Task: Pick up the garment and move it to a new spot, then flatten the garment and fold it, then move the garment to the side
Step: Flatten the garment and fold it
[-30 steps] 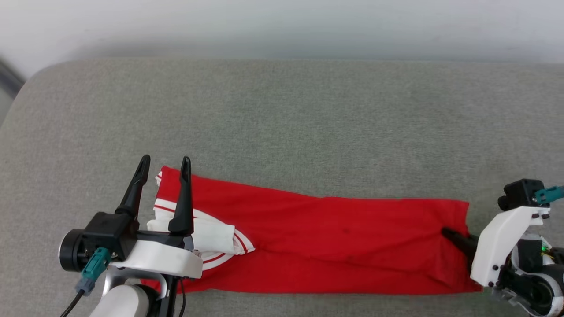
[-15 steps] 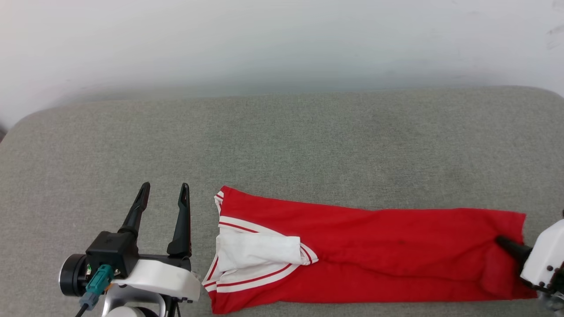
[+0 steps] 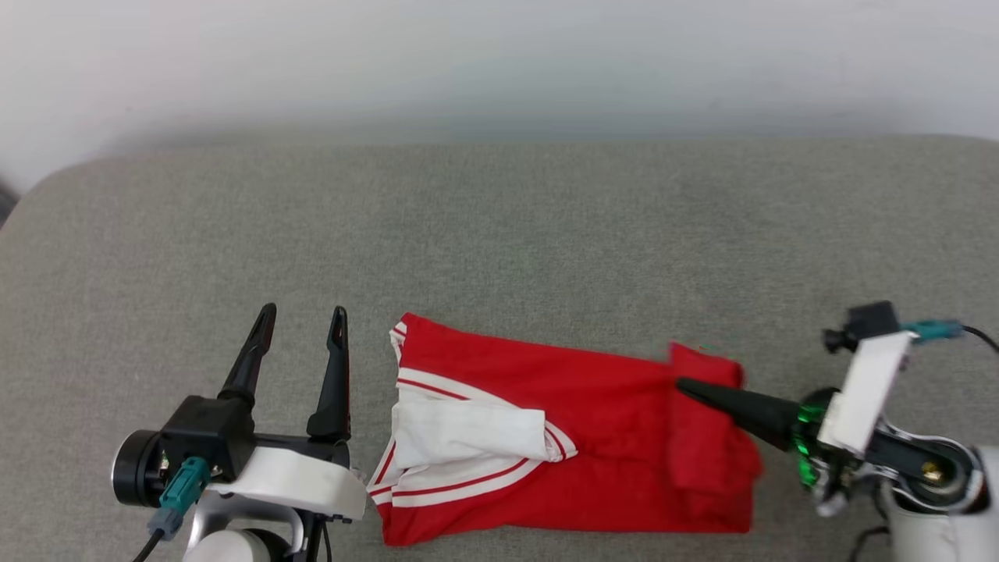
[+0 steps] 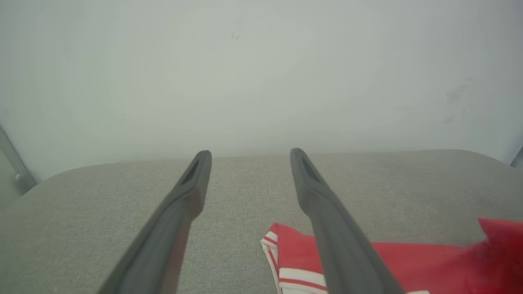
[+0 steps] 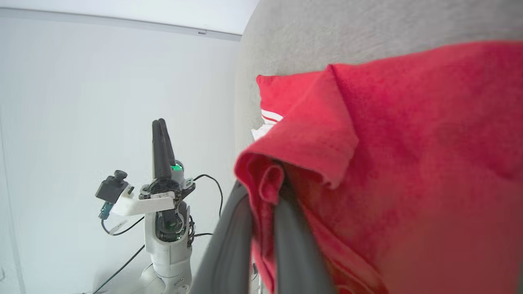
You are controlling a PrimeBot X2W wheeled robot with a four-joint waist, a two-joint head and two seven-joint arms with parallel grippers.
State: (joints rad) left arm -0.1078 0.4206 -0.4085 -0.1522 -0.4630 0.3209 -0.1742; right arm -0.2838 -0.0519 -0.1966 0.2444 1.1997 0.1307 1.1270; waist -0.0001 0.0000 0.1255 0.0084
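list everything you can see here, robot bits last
garment: one, red with white-striped trim and white lining, lying near the front edge of the padded surface, its right end lifted and turned over towards the middle
padded surface: one, grey, under the garment, reaching back to the wall
wall: one, white, behind the padded surface
left gripper: one, black on a white wrist, open and holding nothing, left of the garment's striped end
right gripper: one, black on a white wrist, shut on the garment's right end
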